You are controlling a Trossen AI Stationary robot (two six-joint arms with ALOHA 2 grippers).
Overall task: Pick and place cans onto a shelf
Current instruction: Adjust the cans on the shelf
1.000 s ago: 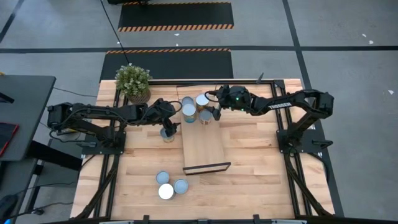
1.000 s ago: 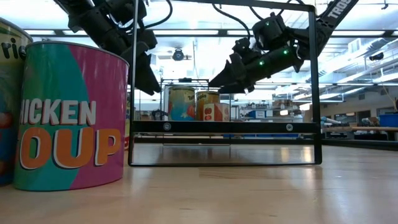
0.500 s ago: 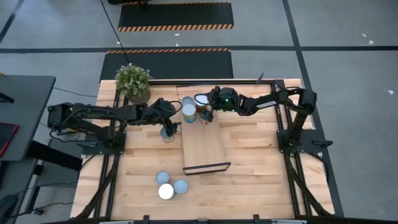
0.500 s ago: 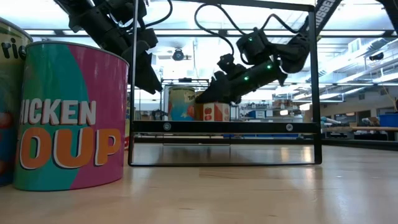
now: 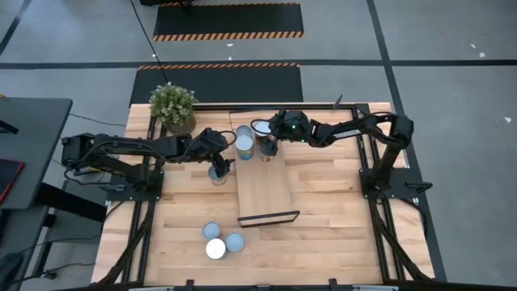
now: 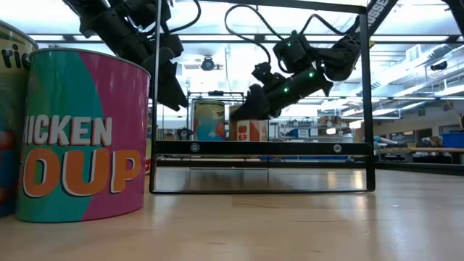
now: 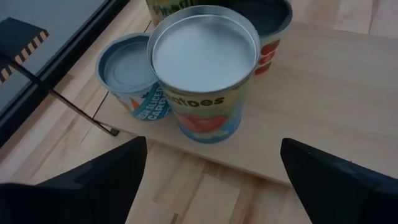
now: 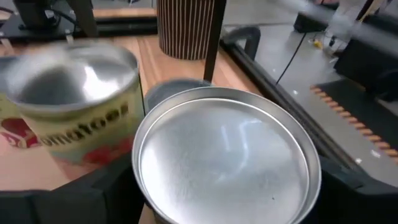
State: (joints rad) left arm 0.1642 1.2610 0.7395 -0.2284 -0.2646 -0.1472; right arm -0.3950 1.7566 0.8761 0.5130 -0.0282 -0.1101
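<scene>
The shelf [image 5: 266, 190] lies on the table's middle, with several cans at its far end. My right gripper [image 5: 269, 139] is shut on a silver-topped can [image 8: 224, 162] there. Beside that can stand a tomatoes can [image 8: 68, 118] and a third can, of which only the rim [image 8: 177, 85] shows behind it. My left gripper [image 5: 218, 166] is open and empty over the table just left of the shelf. It faces the tomatoes can [image 7: 204, 68] and a blue can [image 7: 127, 74]. Three more cans [image 5: 218, 240] stand near the table's near edge. My right gripper has the silver-topped can between its two fingers [image 8: 115, 186], one on each opposite side of the can's wall [image 8: 140, 186], just under the top rim. The fingers come slanting down from the table's right. The can is upright; its bottom is hidden.
A potted plant [image 5: 174, 107] stands at the far left corner, close behind the cans. The shelf's black end frame [image 6: 366, 101] rises at its near end. A chicken soup can [image 6: 83, 134] stands close before the low camera.
My right gripper has gone toward the table's left and a little down, from beside the shelf's can group onto the silver-topped can.
</scene>
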